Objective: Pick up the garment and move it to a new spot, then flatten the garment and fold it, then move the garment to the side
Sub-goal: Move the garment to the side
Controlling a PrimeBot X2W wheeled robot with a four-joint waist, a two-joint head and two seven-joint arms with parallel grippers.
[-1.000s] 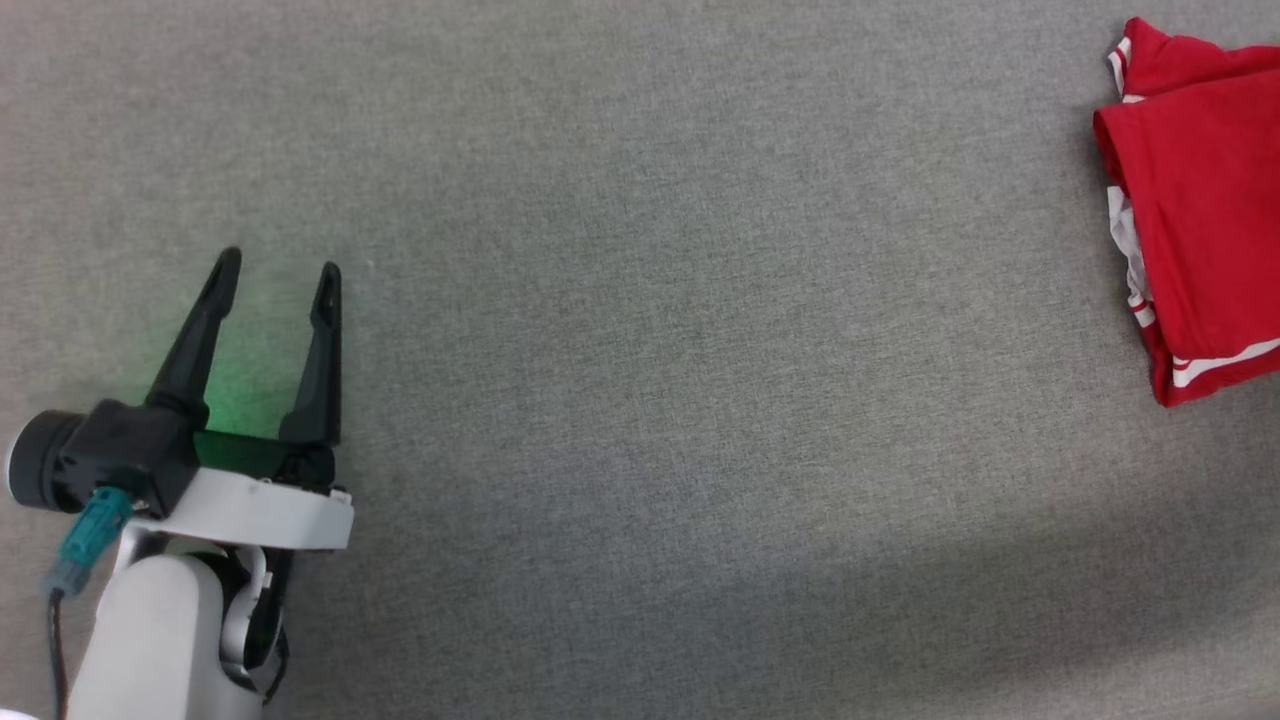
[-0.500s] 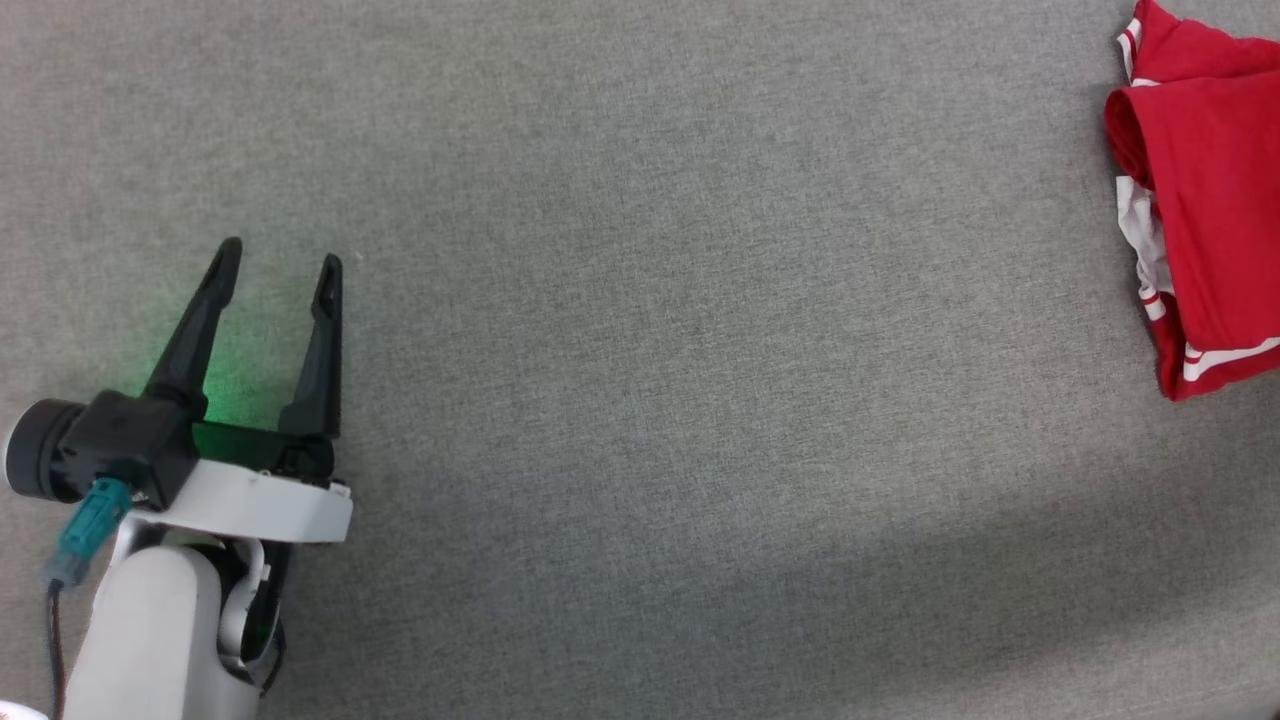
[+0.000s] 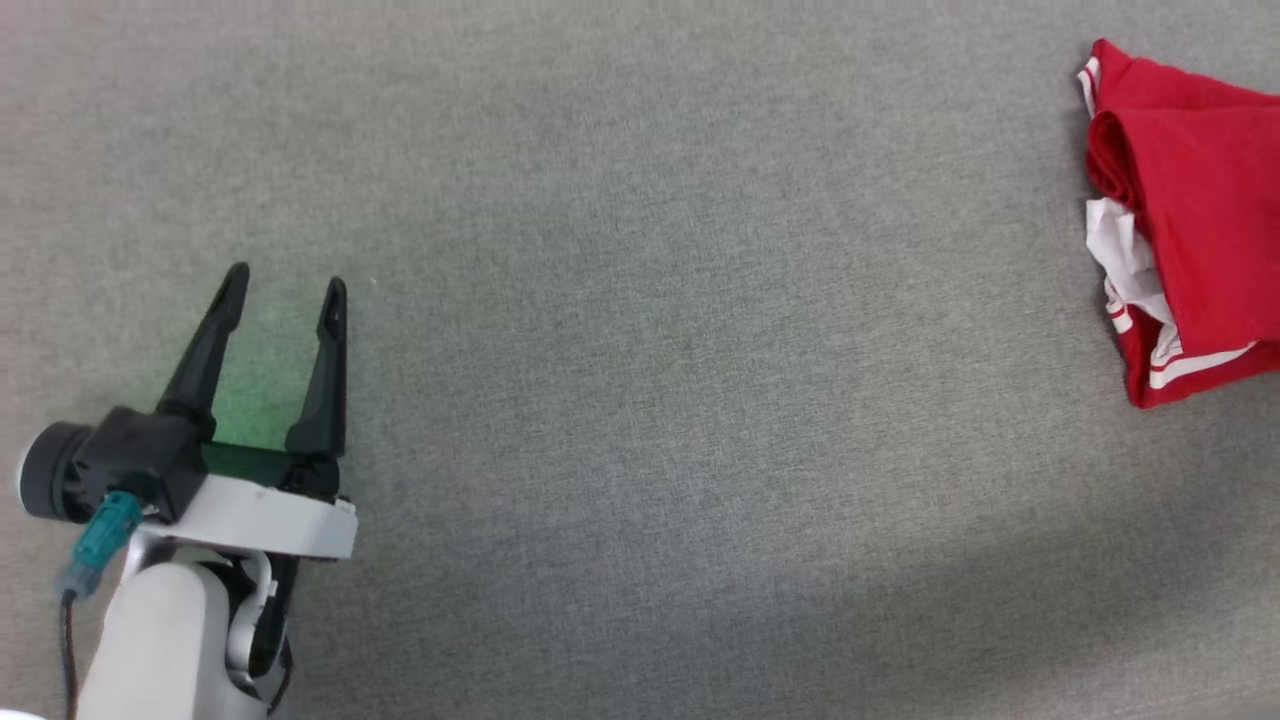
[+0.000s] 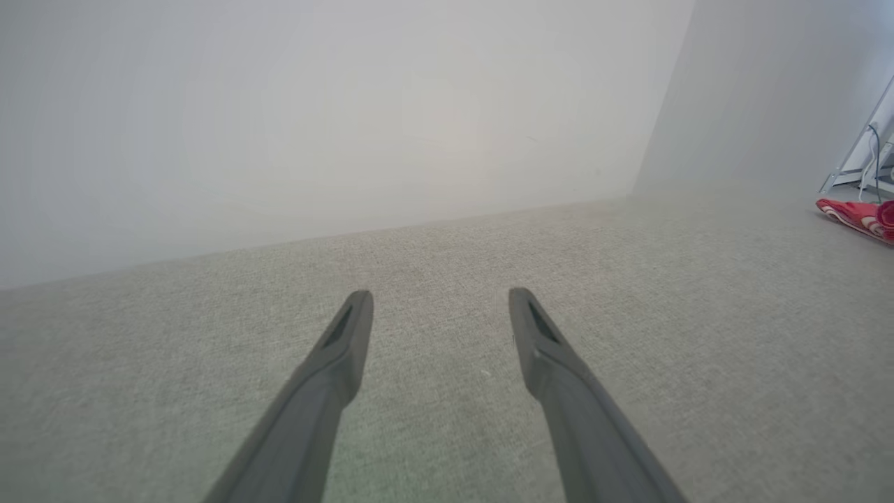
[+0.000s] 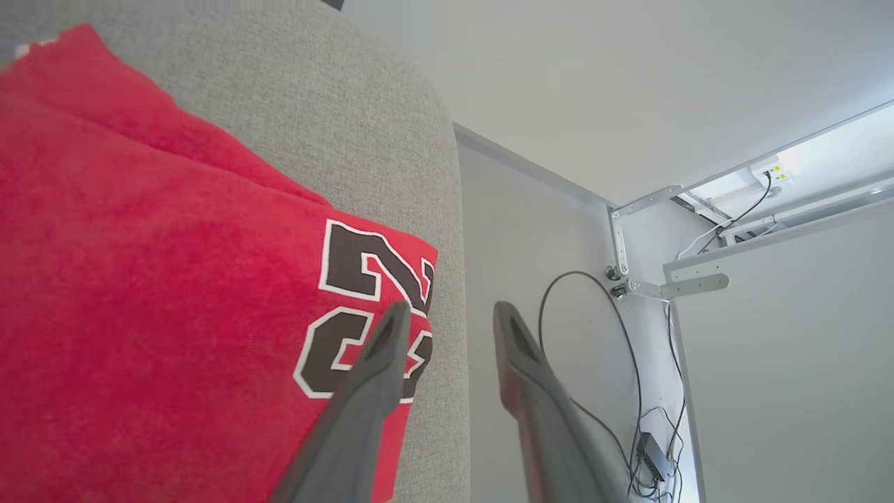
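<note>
The garment point(image 3: 1190, 230), red with white striped trim, lies folded in a bundle on the grey fabric surface at the far right edge of the head view. In the right wrist view the garment point(image 5: 174, 279) shows its black "23", close to the surface's edge. My right gripper point(image 5: 454, 311) hovers over that corner, open, with nothing between its fingers. My left gripper point(image 3: 287, 280) stands open and empty at the lower left, far from the cloth. From the left wrist, the left gripper point(image 4: 440, 297) points along bare fabric, and the garment point(image 4: 855, 213) is a small red strip at far right.
The grey fabric surface point(image 3: 640, 400) stretches wide between the left gripper and the garment. Its rounded edge point(image 5: 447, 209) drops to a floor with black cables point(image 5: 628, 391) and a metal frame point(image 5: 670, 286). A white wall point(image 4: 314, 126) bounds the surface's far side.
The head picture has shifted slightly. The garment's left edge has slackened, and more of the white sleeve bulges out than before. The left gripper stays open in the same pose.
</note>
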